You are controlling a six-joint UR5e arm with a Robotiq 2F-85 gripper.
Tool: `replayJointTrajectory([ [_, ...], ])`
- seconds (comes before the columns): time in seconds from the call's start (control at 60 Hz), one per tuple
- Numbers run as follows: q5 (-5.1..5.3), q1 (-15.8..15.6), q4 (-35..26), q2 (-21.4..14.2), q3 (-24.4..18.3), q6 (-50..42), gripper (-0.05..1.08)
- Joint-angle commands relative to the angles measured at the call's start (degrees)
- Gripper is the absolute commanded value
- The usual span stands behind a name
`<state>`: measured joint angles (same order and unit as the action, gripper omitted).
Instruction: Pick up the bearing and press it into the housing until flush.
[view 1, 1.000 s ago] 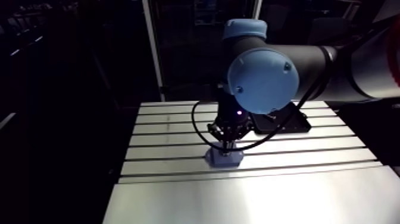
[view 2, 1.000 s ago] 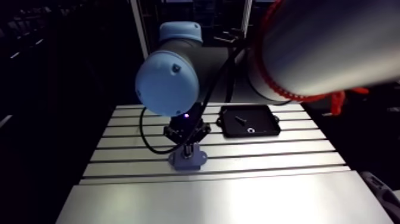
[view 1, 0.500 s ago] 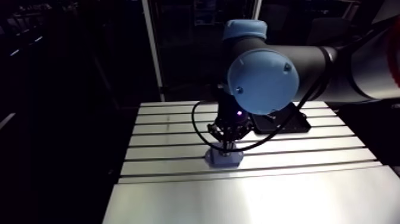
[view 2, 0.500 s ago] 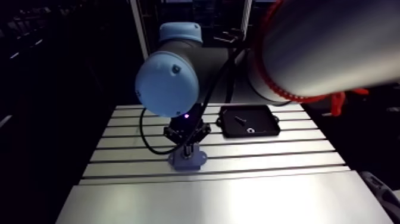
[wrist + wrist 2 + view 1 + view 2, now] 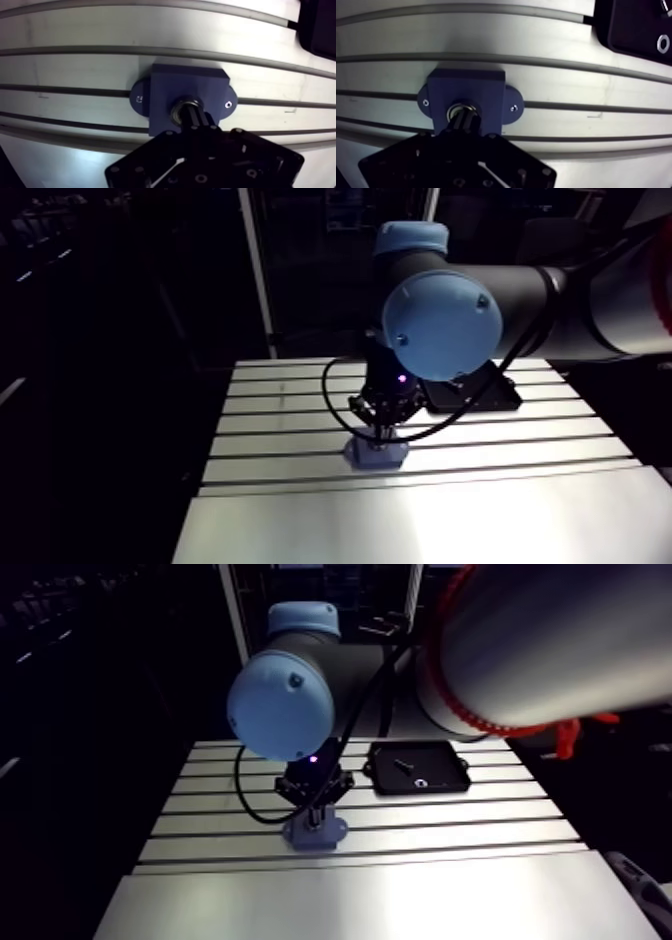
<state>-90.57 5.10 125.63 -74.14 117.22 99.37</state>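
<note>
Tool [image 5: 191, 115], fingers clenched together, rests on bearing [image 5: 179, 110] seated in housing [image 5: 172, 85].

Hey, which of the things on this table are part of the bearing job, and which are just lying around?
Job: housing; bearing in its bore; gripper down on the bearing.
Lying about: black tray off to the side, with a screw and a small ring in it.
</note>
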Motion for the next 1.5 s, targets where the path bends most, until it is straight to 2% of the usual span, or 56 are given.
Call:
replayJointTrajectory([
  [0.017,0.00,0.00,-0.07,0.01,0.07,-0.01,1.08],
  [1.5,0.27,-0.44,1.24,-0.69,0.78,0.51,1.08],
])
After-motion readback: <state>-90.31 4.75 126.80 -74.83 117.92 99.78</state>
